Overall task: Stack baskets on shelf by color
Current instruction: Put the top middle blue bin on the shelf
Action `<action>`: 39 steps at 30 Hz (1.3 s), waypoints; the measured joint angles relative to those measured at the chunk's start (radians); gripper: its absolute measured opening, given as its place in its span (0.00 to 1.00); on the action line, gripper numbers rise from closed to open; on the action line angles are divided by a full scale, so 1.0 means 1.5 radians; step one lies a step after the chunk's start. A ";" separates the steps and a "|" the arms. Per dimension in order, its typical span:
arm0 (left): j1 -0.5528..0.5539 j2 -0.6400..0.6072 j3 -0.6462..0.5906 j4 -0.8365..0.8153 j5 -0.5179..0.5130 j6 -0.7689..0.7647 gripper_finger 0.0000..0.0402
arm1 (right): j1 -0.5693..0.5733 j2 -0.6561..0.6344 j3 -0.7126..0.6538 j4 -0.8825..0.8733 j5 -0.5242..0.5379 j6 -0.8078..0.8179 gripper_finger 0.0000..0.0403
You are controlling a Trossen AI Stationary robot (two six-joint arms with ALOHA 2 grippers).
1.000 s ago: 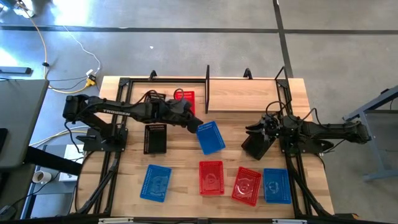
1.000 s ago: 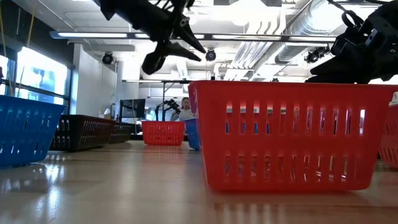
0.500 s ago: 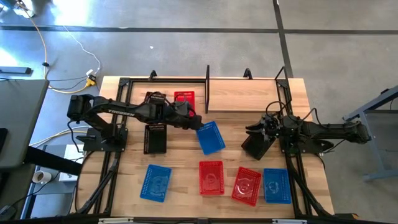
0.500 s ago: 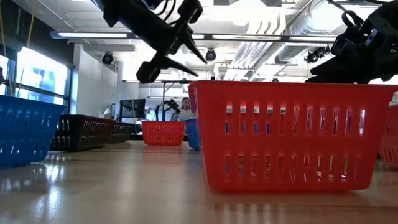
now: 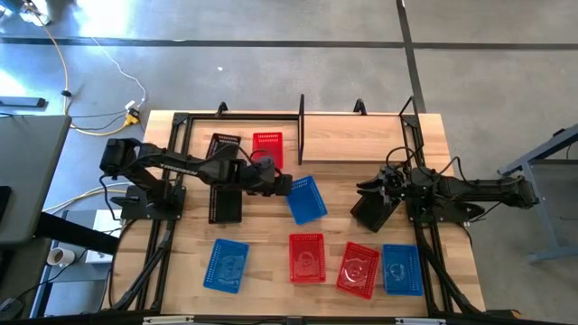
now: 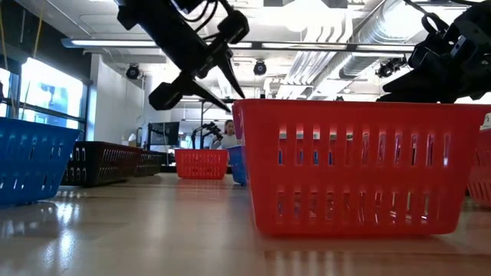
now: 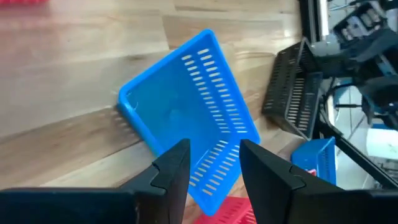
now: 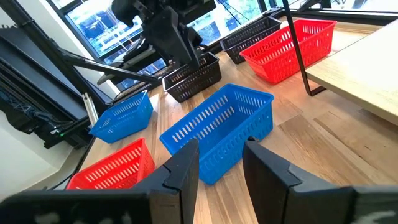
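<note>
Hovering my left hand (image 7: 208, 171), fingers apart, just beside the blue perforated plastic basket (image 5: 305, 199) lying mid-worktop (image 5: 361, 153), I judge it light, stiff, slippery, best pinched by its thin rim.

The left gripper (image 5: 287, 184) hangs above the table's middle, its 2 fingers (image 7: 171, 171) parted. The right gripper (image 5: 365, 187) waits at the right, fingers (image 8: 186, 171) parted.

Baskets I see: blue mesh basket (image 5: 305, 199), red basket (image 5: 267, 148), black basket (image 5: 226, 200).
Table (image 5: 361, 149): light wood grain.
My arms (image 5: 181, 164): dark.
Floor (image 5: 271, 54): grey.
</note>
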 joint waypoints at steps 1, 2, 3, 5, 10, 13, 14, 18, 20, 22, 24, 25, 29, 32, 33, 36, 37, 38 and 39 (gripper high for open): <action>-0.002 0.008 0.000 0.001 -0.001 -0.004 0.33 | 0.000 0.000 0.000 0.000 0.000 0.000 0.27; -0.006 0.017 0.000 0.001 -0.006 -0.007 0.33 | 0.000 0.000 0.000 0.000 0.000 0.000 0.27; -0.009 0.025 0.000 0.001 -0.009 -0.012 0.33 | 0.000 0.000 0.000 0.000 0.000 0.000 0.27; -0.016 0.036 0.000 0.004 -0.019 -0.026 0.33 | 0.000 0.000 0.000 0.000 0.000 0.000 0.27; -0.026 0.065 0.000 0.005 -0.022 -0.045 0.33 | 0.000 0.000 0.000 0.000 0.000 0.000 0.27; -0.028 0.080 0.000 0.004 -0.022 -0.052 0.33 | 0.000 0.000 0.000 -0.001 0.000 0.000 0.27; -0.029 0.086 0.000 0.008 -0.022 -0.054 0.33 | 0.000 0.000 0.000 -0.001 0.000 0.000 0.27; -0.030 0.102 0.000 0.017 -0.021 -0.064 0.33 | 0.000 0.000 0.000 -0.003 0.000 0.000 0.27; -0.030 0.108 0.000 0.027 -0.021 -0.065 0.33 | 0.000 0.000 0.000 -0.003 0.000 0.000 0.27; -0.030 0.109 0.000 0.024 -0.022 -0.069 0.33 | 0.000 0.000 0.000 -0.003 0.000 0.000 0.27; -0.030 0.109 0.000 0.025 -0.023 -0.070 0.33 | 0.000 0.000 0.000 -0.003 0.000 0.000 0.27; -0.030 0.109 0.000 0.024 -0.023 -0.071 0.33 | 0.000 0.000 0.000 -0.003 0.000 0.000 0.27; -0.029 0.109 0.000 0.024 -0.036 -0.071 0.33 | 0.000 0.000 0.000 -0.003 0.000 0.000 0.27; -0.028 0.117 0.000 0.027 -0.036 -0.075 0.33 | 0.000 0.000 0.000 -0.004 0.000 0.000 0.27; -0.027 0.118 0.000 0.022 -0.034 -0.076 0.33 | 0.000 0.000 0.000 -0.004 0.000 0.000 0.27; -0.025 0.135 0.001 0.039 -0.027 -0.081 0.33 | 0.000 0.000 0.000 -0.005 0.000 0.000 0.27; -0.024 0.140 -0.001 0.039 -0.026 -0.082 0.33 | 0.000 0.000 0.000 -0.006 0.000 0.000 0.27; -0.023 0.145 -0.001 0.046 -0.026 -0.082 0.33 | 0.000 0.000 0.000 -0.008 0.000 0.000 0.27; -0.021 0.149 0.000 0.063 -0.025 -0.084 0.33 | 0.000 0.000 0.000 -0.008 0.000 0.000 0.27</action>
